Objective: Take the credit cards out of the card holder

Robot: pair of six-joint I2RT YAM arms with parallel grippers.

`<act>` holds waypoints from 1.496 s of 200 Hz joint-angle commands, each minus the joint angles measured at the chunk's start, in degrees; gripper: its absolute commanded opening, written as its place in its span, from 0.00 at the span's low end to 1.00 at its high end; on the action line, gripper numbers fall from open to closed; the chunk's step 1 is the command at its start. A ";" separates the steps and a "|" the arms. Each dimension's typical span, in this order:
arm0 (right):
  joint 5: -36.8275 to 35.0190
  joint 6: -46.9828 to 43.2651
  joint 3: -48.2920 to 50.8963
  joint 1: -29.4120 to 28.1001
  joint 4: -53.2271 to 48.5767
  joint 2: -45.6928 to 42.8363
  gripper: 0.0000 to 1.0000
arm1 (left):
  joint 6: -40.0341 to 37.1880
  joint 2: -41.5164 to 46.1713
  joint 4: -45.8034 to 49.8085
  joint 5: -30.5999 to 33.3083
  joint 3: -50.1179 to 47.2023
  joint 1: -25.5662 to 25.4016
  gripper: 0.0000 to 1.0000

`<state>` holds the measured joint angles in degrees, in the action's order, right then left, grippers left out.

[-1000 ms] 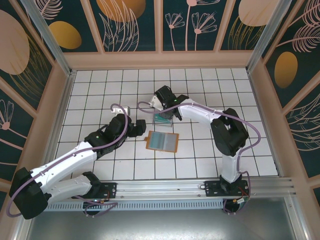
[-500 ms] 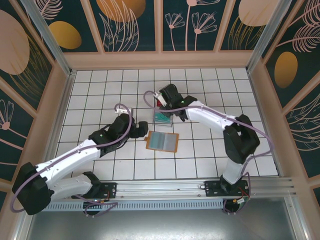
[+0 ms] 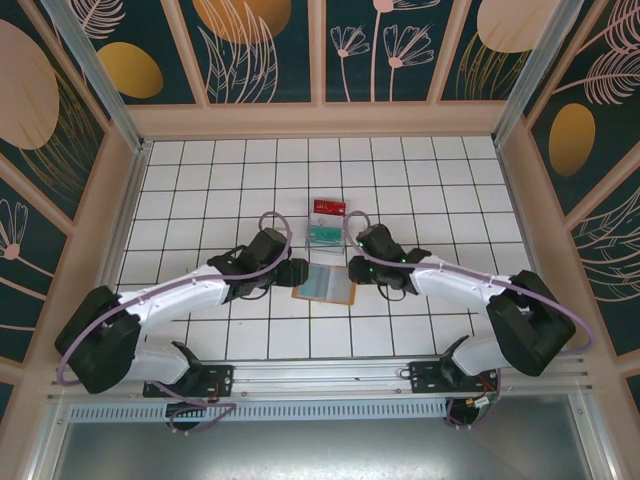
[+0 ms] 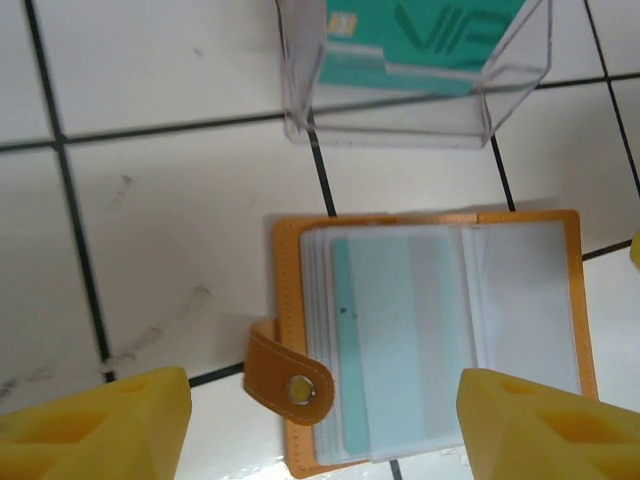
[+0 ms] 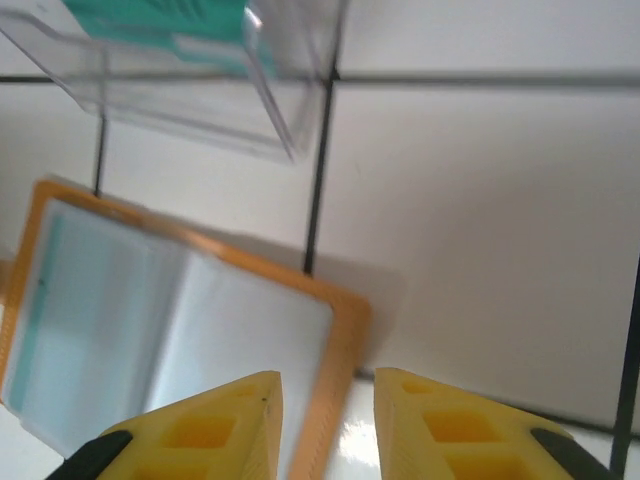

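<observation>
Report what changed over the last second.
The right gripper drew back from the cards to the right edge of the card holder, uncovering the red card. The left gripper advanced to its left edge, jaws open. The card holder and the teal card stayed put.

The left arm [image 3: 180, 297] and right arm [image 3: 460, 285] are white shells between black joint housings, each trailed by a lilac cable [image 3: 272, 214] in loose loops. The left gripper [image 4: 320, 400] and right gripper [image 5: 327, 385] carry blocky yellow fingers [image 4: 95, 420] (moulded with recessed pockets).
</observation>
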<state>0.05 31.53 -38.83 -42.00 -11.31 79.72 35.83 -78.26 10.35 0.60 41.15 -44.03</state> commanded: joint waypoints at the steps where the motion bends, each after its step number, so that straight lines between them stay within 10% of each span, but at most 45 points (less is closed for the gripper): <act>1: 3.92 9.72 3.48 -0.48 7.40 -1.22 0.28 | -1.21 -2.82 -1.60 -5.07 1.46 0.20 0.67; 299: 5.66 12.40 3.85 -2.13 12.89 11.03 0.17 | -3.76 -10.45 -1.18 -16.06 4.90 0.01 0.56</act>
<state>4.95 42.83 -35.20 -43.62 4.27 88.44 33.19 -86.63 8.34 -14.06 44.64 -44.03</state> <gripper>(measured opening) 0.169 0.551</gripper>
